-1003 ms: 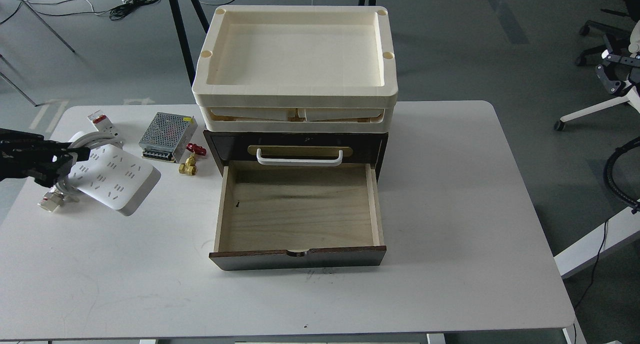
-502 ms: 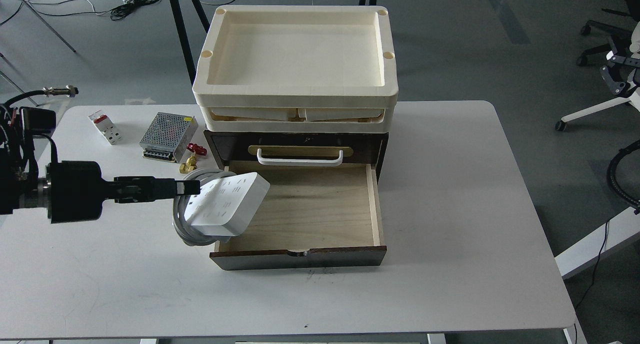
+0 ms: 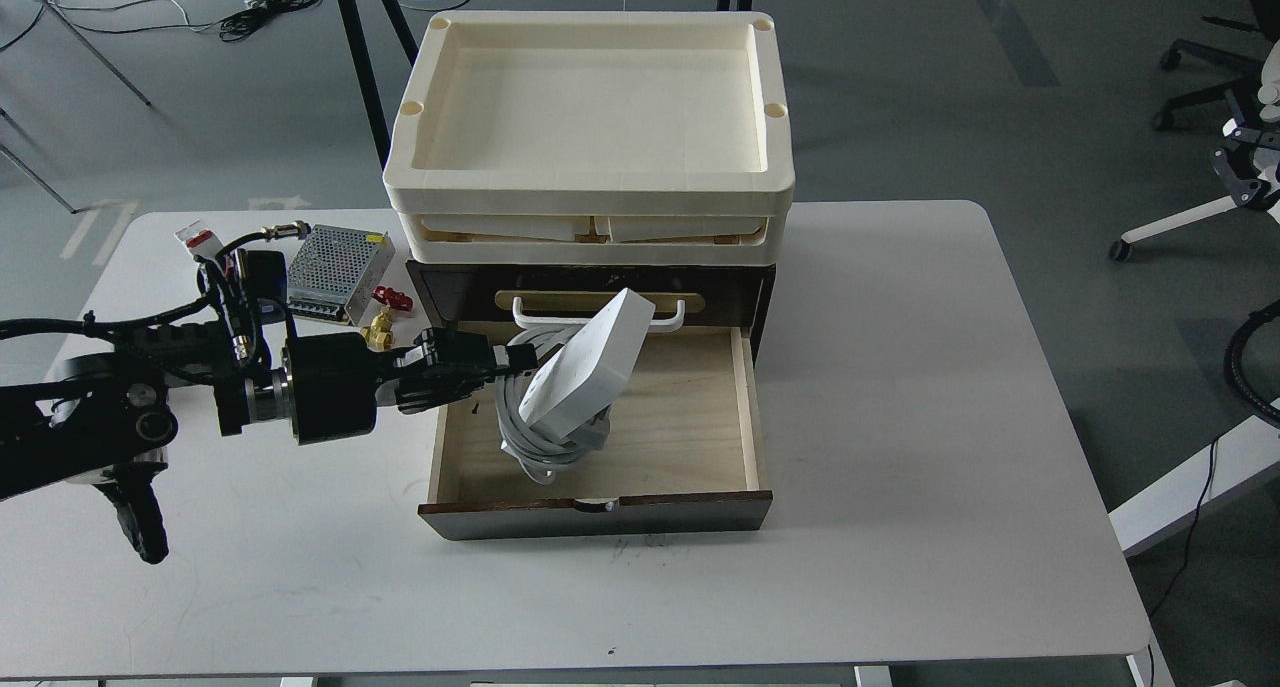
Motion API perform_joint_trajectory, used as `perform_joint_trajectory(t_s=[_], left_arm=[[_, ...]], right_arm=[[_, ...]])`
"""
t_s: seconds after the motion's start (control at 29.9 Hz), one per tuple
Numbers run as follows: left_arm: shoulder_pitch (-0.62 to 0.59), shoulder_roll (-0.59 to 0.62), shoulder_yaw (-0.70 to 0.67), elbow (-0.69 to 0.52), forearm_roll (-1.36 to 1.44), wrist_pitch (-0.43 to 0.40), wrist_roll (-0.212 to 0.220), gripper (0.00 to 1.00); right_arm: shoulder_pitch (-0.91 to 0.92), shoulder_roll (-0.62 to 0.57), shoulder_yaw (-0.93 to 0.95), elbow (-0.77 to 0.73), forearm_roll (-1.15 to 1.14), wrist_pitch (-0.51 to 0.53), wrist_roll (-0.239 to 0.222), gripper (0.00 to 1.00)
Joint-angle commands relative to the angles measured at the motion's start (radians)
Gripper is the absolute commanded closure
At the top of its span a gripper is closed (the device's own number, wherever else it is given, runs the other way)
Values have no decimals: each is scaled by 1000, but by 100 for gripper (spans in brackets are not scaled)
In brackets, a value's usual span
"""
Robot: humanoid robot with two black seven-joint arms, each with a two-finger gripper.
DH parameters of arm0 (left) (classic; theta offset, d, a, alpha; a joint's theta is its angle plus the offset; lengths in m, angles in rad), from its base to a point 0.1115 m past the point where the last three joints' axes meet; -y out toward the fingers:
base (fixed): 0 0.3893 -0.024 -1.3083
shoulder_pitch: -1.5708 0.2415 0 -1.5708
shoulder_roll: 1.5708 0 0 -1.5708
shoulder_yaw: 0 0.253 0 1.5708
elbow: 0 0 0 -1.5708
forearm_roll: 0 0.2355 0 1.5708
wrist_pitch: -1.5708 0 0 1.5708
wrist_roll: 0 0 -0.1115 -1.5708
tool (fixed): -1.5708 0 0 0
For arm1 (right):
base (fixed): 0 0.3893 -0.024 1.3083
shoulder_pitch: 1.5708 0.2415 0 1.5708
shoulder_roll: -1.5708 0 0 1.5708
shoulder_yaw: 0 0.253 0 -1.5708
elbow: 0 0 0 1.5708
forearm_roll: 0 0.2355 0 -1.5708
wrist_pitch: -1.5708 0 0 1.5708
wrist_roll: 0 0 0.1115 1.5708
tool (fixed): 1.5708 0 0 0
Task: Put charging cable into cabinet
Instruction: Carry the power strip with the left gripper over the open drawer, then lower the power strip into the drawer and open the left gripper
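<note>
My left gripper (image 3: 505, 364) reaches in from the left and is shut on the charging cable (image 3: 585, 372), a white power strip with its thick coiled white cord hanging below. It holds the strip tilted on edge over the open pale wood drawer (image 3: 700, 417) of the dark brown cabinet (image 3: 760, 287). The coil's lower end hangs low inside the drawer; I cannot tell if it touches the floor. The strip's top edge sits in front of the white bar handle (image 3: 670, 317). My right gripper is out of view.
Two stacked cream plastic trays (image 3: 590, 182) sit on top of the cabinet. On the white table (image 3: 900, 417) at back left lie a silver mesh power-supply box (image 3: 335, 257), a small brass valve with a red handle (image 3: 385, 317) and a white red-topped adapter (image 3: 195, 237).
My left gripper has carried the charging cable from the table's left side rightwards to over the open drawer. The strip has tipped from lying flat to standing on edge.
</note>
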Motion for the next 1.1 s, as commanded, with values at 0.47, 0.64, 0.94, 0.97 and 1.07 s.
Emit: perform_joint_trajectory(t_s=[0.47,0.64,0.94,0.97,1.07], left_arm=[[104,-114,1,157,28,122,0,100],[139,-160,-4,200,31,171,0,100],[145,-192,10,274,44,211,0,100],[145,-192,10,277,61,211,0,99],[144,-190,5,274,97,211,0,96]], right_arm=[[0,-1,7,0,0,0,0,0],[-2,-1,13,2,1,0,0,0],[-11,-1,15,2,1,0,0,0],[-9,-1,15,2,1,0,0,0],[-11,-1,15,2,1,0,0,0]])
